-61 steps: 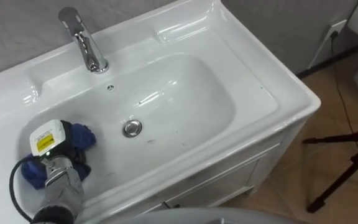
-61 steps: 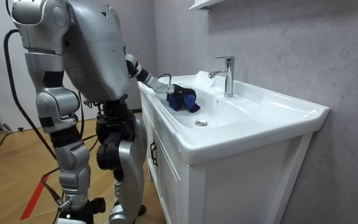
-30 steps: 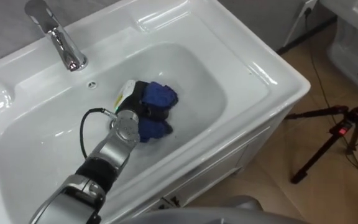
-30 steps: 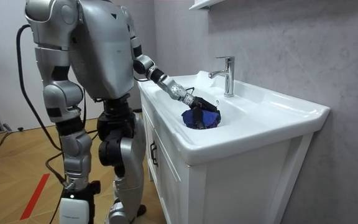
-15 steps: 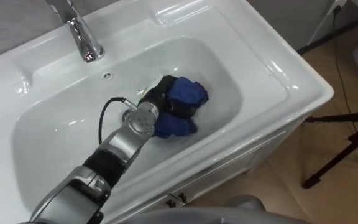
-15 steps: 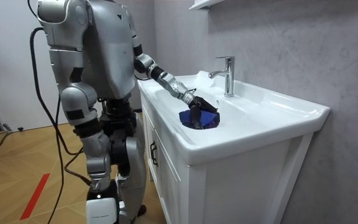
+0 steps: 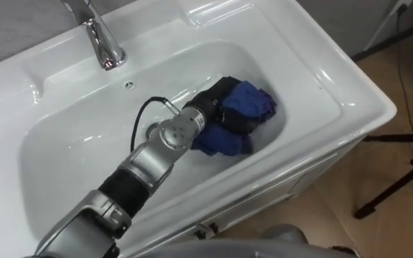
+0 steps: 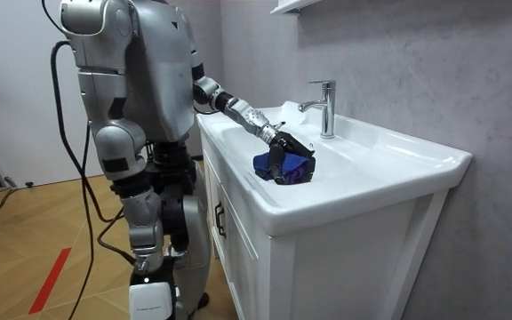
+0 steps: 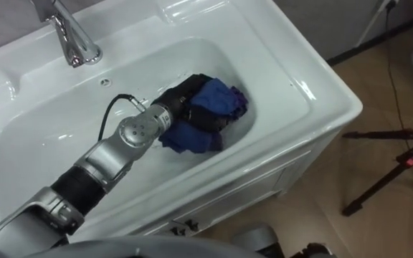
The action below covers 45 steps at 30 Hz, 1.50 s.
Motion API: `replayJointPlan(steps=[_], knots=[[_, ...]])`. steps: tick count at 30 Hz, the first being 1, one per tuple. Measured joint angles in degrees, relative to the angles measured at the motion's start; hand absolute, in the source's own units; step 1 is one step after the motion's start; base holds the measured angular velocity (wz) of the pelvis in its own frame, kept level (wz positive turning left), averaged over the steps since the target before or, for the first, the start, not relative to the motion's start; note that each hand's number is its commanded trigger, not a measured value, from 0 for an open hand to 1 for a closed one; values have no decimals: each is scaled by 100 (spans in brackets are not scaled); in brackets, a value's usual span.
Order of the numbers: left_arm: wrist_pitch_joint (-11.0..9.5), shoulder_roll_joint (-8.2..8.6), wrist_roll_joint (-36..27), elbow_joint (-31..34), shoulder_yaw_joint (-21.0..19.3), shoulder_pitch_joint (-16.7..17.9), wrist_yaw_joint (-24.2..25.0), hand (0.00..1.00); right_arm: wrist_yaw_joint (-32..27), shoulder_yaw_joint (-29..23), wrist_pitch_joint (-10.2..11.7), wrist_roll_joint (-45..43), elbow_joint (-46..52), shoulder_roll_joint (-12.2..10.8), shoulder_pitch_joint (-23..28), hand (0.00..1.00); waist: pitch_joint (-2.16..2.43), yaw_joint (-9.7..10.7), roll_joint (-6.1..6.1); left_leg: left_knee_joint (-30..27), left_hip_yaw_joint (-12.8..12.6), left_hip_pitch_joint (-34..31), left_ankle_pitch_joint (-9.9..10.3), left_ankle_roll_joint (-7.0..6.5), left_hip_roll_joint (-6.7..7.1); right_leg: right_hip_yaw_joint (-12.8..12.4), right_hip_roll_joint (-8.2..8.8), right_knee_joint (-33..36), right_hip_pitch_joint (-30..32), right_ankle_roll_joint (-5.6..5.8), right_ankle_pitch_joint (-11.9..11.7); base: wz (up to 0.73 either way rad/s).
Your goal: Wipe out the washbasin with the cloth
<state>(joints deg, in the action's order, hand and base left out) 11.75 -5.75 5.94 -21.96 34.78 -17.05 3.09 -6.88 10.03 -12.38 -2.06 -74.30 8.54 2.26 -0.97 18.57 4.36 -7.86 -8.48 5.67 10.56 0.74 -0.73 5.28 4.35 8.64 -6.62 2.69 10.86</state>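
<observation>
Basin, white ceramic, set in a white cabinet against the grey wall; I view it through the head camera, with the robot standing at its front edge. The left robot hand reaches in from the lower left, its dark fingers curled round a bunched blue cloth and pressing it onto the floor of the bowl. Cloth and hand sit at the right-hand end of the bowl, close under its right wall. The faucet stands well apart from them, on the back rim to the left. The bowl's long axis runs left to right across my view, so nearly all of its bare surface lies to the left of the hand, along the line of the forearm. I judge the wipe to be at the rightward limit of a stroke. The next pass, as I read it, calls for a pull leftward along that axis with the cloth under the palm. The risk I would watch is the cloth slipping from the grasp against the slope.
</observation>
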Motion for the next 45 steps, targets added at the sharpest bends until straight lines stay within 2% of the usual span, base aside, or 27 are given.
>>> replayJointPlan(steps=[8,11,14,15,18,19,21,24,27,29,32,33,34,35,37,38,39,40,43,45], knots=[[-5,7,643,77,51,138,20,100,0,0,-25,2,6,7,170,0,-16,-16,-39,3,-29,94,-4,-8,3,-12,1,-15,-36,14,14,-2],[-119,-16,951,-4,-17,362,5,100,6,-4,-34,-58,-13,3,171,0,-17,-69,-66,6,-61,140,-4,-8,4,-71,-1,-10,-46,12,25,-9],[-162,-93,1188,-106,-134,665,-9,100,8,-5,-36,-127,31,26,215,0,-21,-237,-132,8,-120,209,-4,-8,3,-197,-9,1,-60,8,34,-16],[-223,-104,1229,-164,-221,756,-16,100,8,-5,-40,-126,77,29,248,0,-27,-319,-177,8,-136,220,-4,-8,3,-203,-9,2,-60,10,42,-4],[-303,-135,1342,-180,-425,974,-29,100,2,-65,-128,-175,100,-11,239,0,-11,-382,-330,9,-130,225,-4,-8,3,-199,-13,4,-77,11,44,1],[-389,-138,1422,-246,-519,1039,-39,100,2,-150,-140,-209,126,-26,243,0,-24,-436,-386,17,-136,271,-4,-8,2,-210,-15,7,-126,10,44,0],[-524,-137,1515,-389,-652,1115,-89,100,-3,-313,-139,-281,178,-35,258,0,-13,-487,-433,26,-172,296,-3,-7,1,-225,-17,2,-162,11,44,-5],[-729,-123,1602,-682,-943,1174,-199,100,-83,-456,-135,-330,195,-35,242,0,-5,-547,-425,32,-171,313,-3,-7,0,-226,-23,4,-149,11,44,-1],[-816,-123,1730,-937,-1189,1242,-366,100,-115,-469,-142,-390,205,-36,337,0,11,-671,-399,39,-174,369,-3,-7,-14,-252,-38,15,-181,2,47,-3],[-832,-129,1743,-1041,-1379,1305,-500,100,-115,-543,-146,-459,200,-36,351,0,19,-674,-386,40,-173,382,-3,-6,-20,-253,-46,21,-194,-9,54,0],[-895,-155,2081,-1221,-1851,1468,-758,100,-123,-827,-145,-585,203,-50,428,0,27,-753,-395,57,-259,464,-2,-5,-47,-333,-80,30,-241,-31,66,-16],[-921,-204,2336,-1310,-2129,1568,-937,100,-123,-972,-146,-659,203,-52,458,0,38,-811,-411,62,-322,503,0,-2,-71,-390,-107,23,-242,-50,71,-24],[-920,-309,2546,-1389,-2401,1681,-1172,100,-130,-1140,-150,-711,191,-47,470,0,70,-809,-405,66,-340,507,25,40,-109,-418,-152,21,-235,-71,71,-19],[-920,-406,2645,-1443,-2505,1724,-1319,100,-134,-1148,-153,-713,188,-38,473,0,78,-810,-405,66,-344,511,45,70,-138,-422,-182,19,-234,-83,64,-8],[-917,-772,3214,-1736,-2828,1830,-1891,100,-130,-1260,-238,-812,190,-33,501,0,130,-875,-409,74,-364,542,71,113,-213,-463,-257,14,-238,-134,33,-11],[-914,-848,3367,-1820,-2875,1858,-2043,100,-130,-1323,-266,-852,187,-24,514,0,142,-924,-393,89,-389,570,71,119,-228,-498,-276,15,-243,-148,24,-21],[-875,-940,3661,-1917,-2966,1957,-2287,100,-130,-1412,-272,-908,188,3,543,0,183,-969,-354,113,-420,611,77,139,-254,-525,-304,20,-258,-166,13,-17],[-793,-962,4032,-1940,-3044,2062,-2485,100,-130,-1553,-272,-917,193,12,561,0,203,-970,-332,111,-426,638,74,149,-266,-526,-316,34,-287,-177,6,-10],[-614,-965,5009,-1993,-3024,2236,-2787,100,-94,-1774,-270,-909,201,50,549,0,203,-978,-295,111,-420,722,67,174,-297,-535,-345,22,-356,-206,-3,-4],[-465,-951,5431,-1992,-3013,2249,-2811,100,-92,-1834,-266,-896,257,92,561,0,202,-977,-281,110,-421,718,59,187,-308,-539,-353,11,-337,-219,1,-5]])
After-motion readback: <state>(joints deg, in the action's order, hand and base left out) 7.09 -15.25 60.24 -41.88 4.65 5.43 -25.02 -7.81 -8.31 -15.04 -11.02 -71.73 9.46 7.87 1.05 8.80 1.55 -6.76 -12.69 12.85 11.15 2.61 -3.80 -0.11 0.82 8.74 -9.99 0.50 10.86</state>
